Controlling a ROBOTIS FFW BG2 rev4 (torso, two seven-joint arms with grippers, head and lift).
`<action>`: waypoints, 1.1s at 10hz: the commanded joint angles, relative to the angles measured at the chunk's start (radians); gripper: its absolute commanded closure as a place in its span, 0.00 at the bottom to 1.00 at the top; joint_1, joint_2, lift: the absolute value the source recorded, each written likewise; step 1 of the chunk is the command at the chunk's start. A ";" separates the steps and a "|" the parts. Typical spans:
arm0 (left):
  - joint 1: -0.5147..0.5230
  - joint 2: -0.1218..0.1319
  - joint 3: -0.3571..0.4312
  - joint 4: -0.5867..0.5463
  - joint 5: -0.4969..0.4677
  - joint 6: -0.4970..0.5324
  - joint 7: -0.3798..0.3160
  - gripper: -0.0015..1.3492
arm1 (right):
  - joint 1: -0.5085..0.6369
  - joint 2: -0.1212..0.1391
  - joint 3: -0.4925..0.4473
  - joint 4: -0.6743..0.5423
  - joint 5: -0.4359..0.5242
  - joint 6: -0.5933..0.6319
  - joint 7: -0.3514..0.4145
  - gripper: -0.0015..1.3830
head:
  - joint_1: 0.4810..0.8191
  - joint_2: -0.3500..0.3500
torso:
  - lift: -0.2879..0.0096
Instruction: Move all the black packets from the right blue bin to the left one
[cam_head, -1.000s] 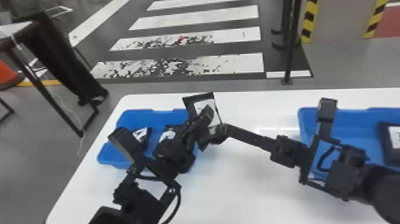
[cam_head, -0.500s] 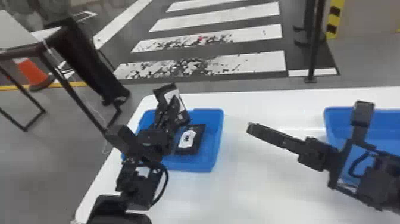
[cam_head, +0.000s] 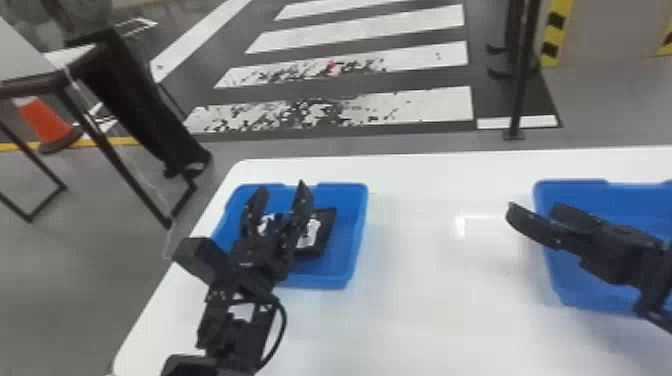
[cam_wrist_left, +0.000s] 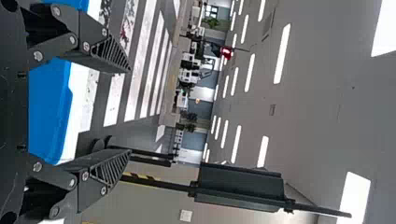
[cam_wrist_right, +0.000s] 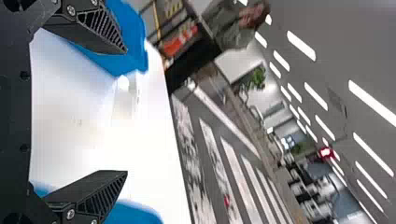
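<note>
Over the left blue bin (cam_head: 356, 235) my left gripper (cam_head: 280, 189) stands open, its fingers pointing up and away. Inside that bin lies a black packet with a white label (cam_head: 326, 231); more black and white packet surface (cam_head: 270, 220) shows between the fingers, partly hidden by them. My right gripper (cam_head: 533, 210) is open above the left edge of the right blue bin (cam_head: 570, 287), with nothing between its fingers. In the left wrist view the left gripper (cam_wrist_left: 129, 112) has an empty gap, as does the right gripper (cam_wrist_right: 126, 112) in the right wrist view.
Both bins stand on a white table (cam_head: 440, 310), with bare tabletop between them. A black post (cam_head: 520, 90) rises from the floor beyond the table. At the far left are another table's legs (cam_head: 105, 145) and an orange cone (cam_head: 45, 122).
The packet raised in my left gripper is out of its fingers, which have opened. My right gripper has moved away rightward from the left one and turned. The head view has shifted too.
</note>
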 joint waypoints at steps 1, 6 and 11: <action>0.015 0.002 -0.020 0.000 0.032 -0.051 0.000 0.15 | 0.091 0.017 -0.135 -0.167 0.168 0.096 -0.080 0.08 | 0.63 0.84 | 0.40; 0.035 0.000 -0.038 -0.002 0.058 -0.093 -0.001 0.15 | 0.091 0.033 -0.244 -0.327 0.423 0.430 -0.376 0.08 | 0.63 0.52 | 0.40; 0.042 0.002 -0.050 0.000 0.064 -0.105 -0.001 0.15 | -0.086 0.023 -0.212 -0.162 0.475 0.619 -0.419 0.09 | 0.63 0.43 | 0.40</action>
